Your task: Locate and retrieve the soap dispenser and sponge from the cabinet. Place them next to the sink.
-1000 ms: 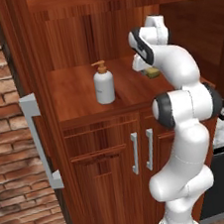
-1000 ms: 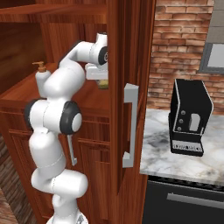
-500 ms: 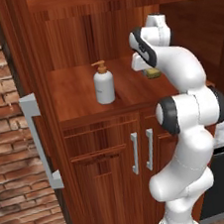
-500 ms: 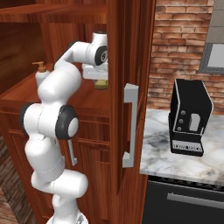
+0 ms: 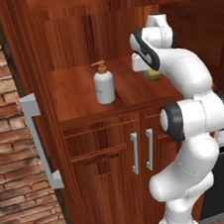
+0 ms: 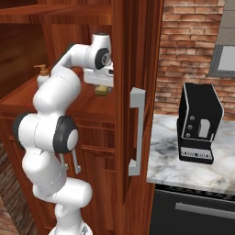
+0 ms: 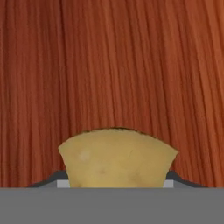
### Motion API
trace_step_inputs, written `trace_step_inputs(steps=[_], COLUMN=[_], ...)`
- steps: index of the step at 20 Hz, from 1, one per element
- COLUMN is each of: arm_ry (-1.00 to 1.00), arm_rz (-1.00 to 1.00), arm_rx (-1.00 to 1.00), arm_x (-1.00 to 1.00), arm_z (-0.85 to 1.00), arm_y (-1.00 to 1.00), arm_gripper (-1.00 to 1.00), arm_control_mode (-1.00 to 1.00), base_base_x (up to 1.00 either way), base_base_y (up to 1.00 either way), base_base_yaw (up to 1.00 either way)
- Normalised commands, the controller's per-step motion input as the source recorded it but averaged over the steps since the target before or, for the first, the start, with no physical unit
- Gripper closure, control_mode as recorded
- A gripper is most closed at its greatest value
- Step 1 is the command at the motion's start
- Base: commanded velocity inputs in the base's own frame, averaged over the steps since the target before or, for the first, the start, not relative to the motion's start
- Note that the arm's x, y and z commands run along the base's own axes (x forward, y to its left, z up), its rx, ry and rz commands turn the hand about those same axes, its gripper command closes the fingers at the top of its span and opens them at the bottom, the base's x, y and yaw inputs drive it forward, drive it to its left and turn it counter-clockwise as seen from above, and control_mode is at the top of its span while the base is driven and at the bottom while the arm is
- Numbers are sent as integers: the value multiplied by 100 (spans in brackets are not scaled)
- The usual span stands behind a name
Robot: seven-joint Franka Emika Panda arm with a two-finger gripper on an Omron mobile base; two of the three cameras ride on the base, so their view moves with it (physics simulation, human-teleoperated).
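The yellow sponge (image 7: 117, 158) sits between my fingertips, with the wooden shelf behind it. My gripper (image 5: 150, 68) is inside the niche of the reddish-brown cabinet (image 5: 89, 152), pointing down and shut on the sponge (image 5: 153, 75), which shows just above the shelf at its right side (image 6: 103, 90). I cannot tell whether the sponge touches the shelf. The soap dispenser (image 5: 103, 83), pale with a tan pump, stands upright on the same shelf, well to the gripper's left (image 6: 103, 85). The sink is out of view.
The cabinet's tall door (image 5: 38, 143) stands swung open with a silver bar handle (image 6: 136, 132). To the right lie a marble counter (image 6: 176, 172) with a black coffee machine (image 6: 198, 124) and a black dishwasher front (image 6: 193, 213). A brick wall (image 5: 19, 206) is on the left.
My elbow has dropped a little and swung outward. The hand and the sponge have stayed almost in place in the niche. The soap dispenser has not moved.
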Motion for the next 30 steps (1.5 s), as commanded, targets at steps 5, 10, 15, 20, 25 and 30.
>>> trace_step_inputs(steps=[5, 10, 15, 20, 25, 30], arm_ry=[1, 0, 4, 9, 11, 2], arm_rz=[-19, -26, -23, -18, -5, -1], arm_rx=[0, 0, 0, -1, -4, -1], arm_x=[-40, -64, -57, -56, -48, -19], arm_z=[0, 0, 0, 0, 9, 0], arm_y=[3, 0, 5, 9, 0, -1], arm_gripper=[100, 100, 100, 100, 100, 100], arm_control_mode=[-100, -100, -100, -100, -100, -100], base_base_x=[0, 0, 0, 0, 0, 0], base_base_y=[0, 0, 0, 0, 0, 0], base_base_yaw=[0, 0, 0, 0, 0, 0])
